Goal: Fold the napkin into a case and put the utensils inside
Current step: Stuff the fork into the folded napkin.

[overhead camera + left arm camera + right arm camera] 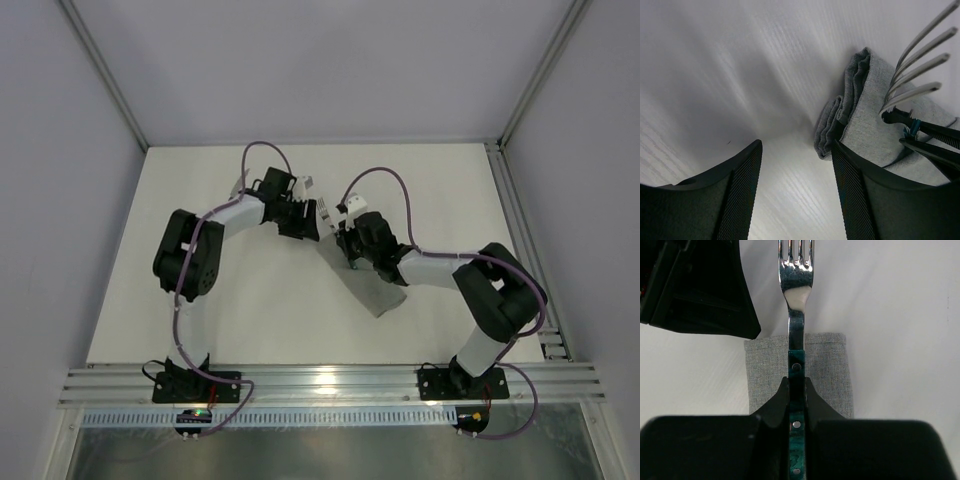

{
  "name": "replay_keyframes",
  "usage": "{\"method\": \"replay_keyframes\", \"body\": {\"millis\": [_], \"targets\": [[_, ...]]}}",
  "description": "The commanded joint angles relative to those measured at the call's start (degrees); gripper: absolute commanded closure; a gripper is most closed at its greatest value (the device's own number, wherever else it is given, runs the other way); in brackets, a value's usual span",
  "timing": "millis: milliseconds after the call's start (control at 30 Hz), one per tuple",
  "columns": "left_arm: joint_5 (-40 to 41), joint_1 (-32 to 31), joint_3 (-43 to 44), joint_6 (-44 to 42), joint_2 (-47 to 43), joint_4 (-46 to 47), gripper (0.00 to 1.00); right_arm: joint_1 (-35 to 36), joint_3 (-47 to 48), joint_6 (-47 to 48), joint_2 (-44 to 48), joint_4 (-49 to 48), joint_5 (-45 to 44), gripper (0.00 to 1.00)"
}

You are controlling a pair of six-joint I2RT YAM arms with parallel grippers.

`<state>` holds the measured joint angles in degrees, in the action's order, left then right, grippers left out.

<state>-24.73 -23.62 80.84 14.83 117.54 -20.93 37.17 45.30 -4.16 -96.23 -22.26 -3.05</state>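
The napkin is folded into a narrow grey case (pixel 375 290) that lies slanted on the table. Its layered far end (pixel 855 115) shows beside my left gripper's right finger. My right gripper (pixel 796 385) is shut on the fork's teal handle (pixel 796 371), directly above the case (pixel 825 370). The silver tines (pixel 796 260) reach out past the cloth's end (pixel 920 65). My left gripper (pixel 796 150) stands open over bare table just left of that end, with nothing between its fingers. In the top view the left gripper (pixel 297 215) and the right gripper (pixel 345 240) are close together.
The white tabletop (pixel 260 300) is walled by grey panels with metal rails along the right and near edges (pixel 330 385). My left gripper's dark body (pixel 695 290) fills the upper left of the right wrist view, close to the fork's tines.
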Motion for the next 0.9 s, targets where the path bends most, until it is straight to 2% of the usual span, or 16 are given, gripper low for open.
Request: {"method": "replay_keyframes", "body": {"millis": [0,67,133,300,500,667,867], "targets": [[-1.3,-0.7,1.0,2.1,1.5,3.7,0.4,0.1,0.6,1.0,3.3,-2.4,-1.8,0.97],[-3.7,-0.8,1.3,2.5,2.2,4.3,0.35,0.1,0.8,1.2,3.9,-0.4,-2.0,0.97],[-4.4,-0.9,2.0,2.5,2.9,4.3,0.35,0.1,1.3,1.4,4.3,2.7,-2.5,0.97],[-7.4,-0.9,1.4,1.8,3.1,2.6,0.42,0.1,1.5,0.7,5.3,7.3,-4.1,0.97],[-7.6,-0.9,-3.5,-0.6,-1.5,4.8,0.42,0.1,2.5,-0.4,3.9,8.9,-4.2,0.97],[-9.6,-1.0,-2.4,-1.2,0.0,2.5,0.41,0.0,2.9,-1.3,3.1,10.2,-4.3,0.97],[-8.1,0.1,-2.7,-4.0,-3.3,2.2,0.38,0.1,3.4,-0.9,2.0,10.3,-3.9,0.97]]}}
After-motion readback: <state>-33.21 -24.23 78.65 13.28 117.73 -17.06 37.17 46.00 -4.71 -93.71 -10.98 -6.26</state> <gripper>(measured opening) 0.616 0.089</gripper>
